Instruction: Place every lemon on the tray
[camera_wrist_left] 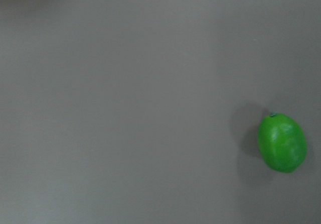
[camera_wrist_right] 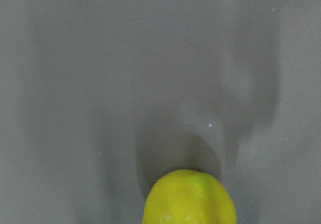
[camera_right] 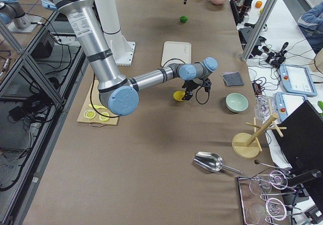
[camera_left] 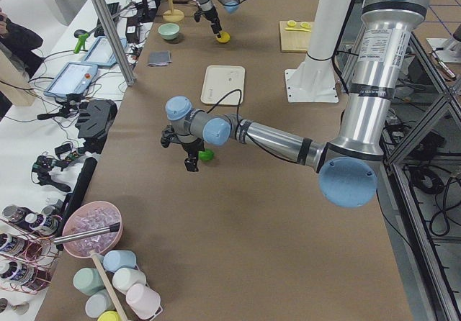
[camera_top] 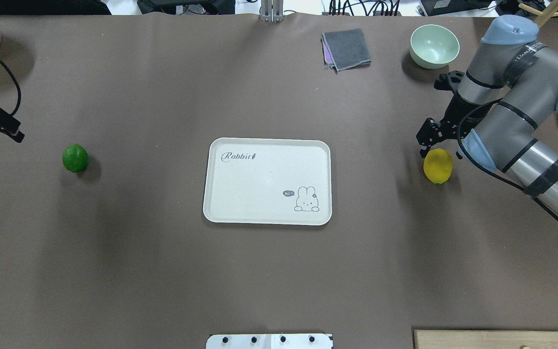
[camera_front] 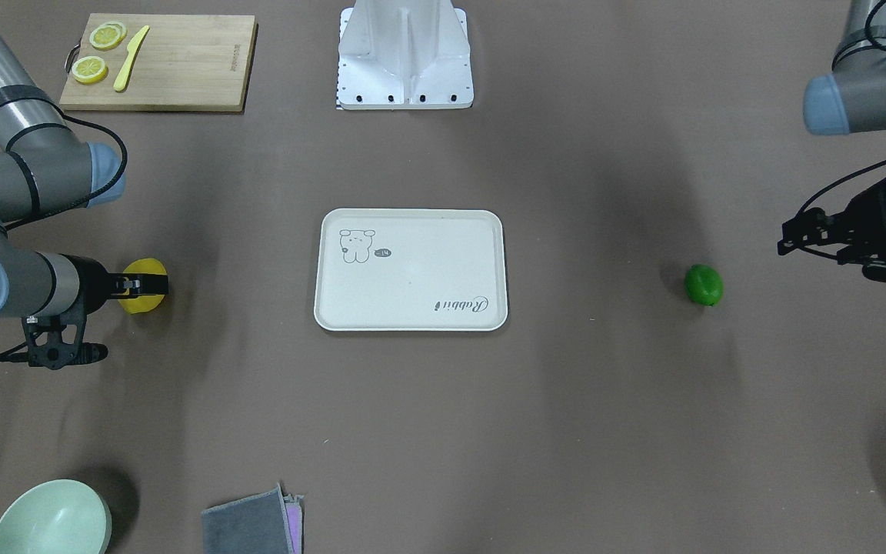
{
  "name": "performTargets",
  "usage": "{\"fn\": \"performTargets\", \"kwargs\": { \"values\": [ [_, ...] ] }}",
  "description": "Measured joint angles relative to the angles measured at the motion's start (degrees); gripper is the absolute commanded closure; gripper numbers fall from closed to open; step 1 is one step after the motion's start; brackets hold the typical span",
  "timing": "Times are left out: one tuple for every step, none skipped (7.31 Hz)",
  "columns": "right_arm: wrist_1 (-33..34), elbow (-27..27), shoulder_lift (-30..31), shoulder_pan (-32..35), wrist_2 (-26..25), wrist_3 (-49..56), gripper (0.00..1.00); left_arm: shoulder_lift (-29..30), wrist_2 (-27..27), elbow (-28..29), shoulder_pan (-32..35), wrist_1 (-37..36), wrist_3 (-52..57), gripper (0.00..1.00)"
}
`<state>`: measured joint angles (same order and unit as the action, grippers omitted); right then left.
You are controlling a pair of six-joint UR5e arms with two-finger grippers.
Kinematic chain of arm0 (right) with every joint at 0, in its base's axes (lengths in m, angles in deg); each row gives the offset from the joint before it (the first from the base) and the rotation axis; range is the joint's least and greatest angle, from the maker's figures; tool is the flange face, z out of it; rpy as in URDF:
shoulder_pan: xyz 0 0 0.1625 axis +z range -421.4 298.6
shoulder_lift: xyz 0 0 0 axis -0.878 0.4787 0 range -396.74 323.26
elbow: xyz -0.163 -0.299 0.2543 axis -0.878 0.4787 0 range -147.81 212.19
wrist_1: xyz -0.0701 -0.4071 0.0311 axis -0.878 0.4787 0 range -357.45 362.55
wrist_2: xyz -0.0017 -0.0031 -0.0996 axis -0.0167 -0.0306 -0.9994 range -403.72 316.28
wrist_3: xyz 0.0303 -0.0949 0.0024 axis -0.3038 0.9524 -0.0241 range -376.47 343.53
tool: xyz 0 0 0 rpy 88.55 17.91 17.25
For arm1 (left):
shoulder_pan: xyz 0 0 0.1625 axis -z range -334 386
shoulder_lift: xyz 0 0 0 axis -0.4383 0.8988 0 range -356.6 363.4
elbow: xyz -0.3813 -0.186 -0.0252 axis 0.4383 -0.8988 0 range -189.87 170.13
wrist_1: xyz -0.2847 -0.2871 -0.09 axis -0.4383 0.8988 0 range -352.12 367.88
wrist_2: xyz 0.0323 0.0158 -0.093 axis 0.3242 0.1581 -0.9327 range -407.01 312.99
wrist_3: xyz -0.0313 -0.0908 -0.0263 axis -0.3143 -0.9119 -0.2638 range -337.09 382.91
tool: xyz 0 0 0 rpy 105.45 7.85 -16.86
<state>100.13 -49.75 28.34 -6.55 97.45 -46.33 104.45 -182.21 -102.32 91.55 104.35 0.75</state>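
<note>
The cream tray (camera_front: 412, 269) lies flat at the table's middle with nothing on it; it also shows in the overhead view (camera_top: 267, 182). The yellow lemon (camera_front: 141, 305) rests on the table on my right side (camera_top: 438, 166). My right gripper (camera_front: 152, 285) is open and points down right at it, one finger crossing the fruit. The right wrist view shows the lemon (camera_wrist_right: 189, 199) at its bottom edge. The green lemon (camera_front: 704, 285) lies alone on my left side (camera_top: 75, 158). My left gripper (camera_front: 785, 238) hovers open and empty beside it, well apart.
A wooden cutting board (camera_front: 181, 61) with lemon slices (camera_front: 107, 35) and a yellow knife (camera_front: 131, 58) sits near the robot base (camera_front: 404, 54). A pale green bowl (camera_top: 434, 44) and a folded grey cloth (camera_top: 347, 48) lie at the far edge.
</note>
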Motion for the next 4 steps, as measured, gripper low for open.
{"fn": "performTargets", "kwargs": {
  "values": [
    [0.0,0.2,0.1,-0.4,-0.2,0.5,0.06,2.3,-0.1,3.2,-1.9,3.0,-3.9,0.02],
    [0.0,0.6,0.1,-0.6,-0.3,1.7,0.11,4.4,-0.1,6.0,-4.1,5.1,-5.8,0.02],
    [0.0,1.1,0.1,-0.7,-0.3,2.7,0.38,6.0,-0.1,8.0,-5.9,6.1,-6.6,0.02],
    [0.0,1.4,0.1,-0.7,-0.3,3.2,0.74,6.9,-0.1,9.3,-7.3,6.5,-6.8,0.02]
  ]
}}
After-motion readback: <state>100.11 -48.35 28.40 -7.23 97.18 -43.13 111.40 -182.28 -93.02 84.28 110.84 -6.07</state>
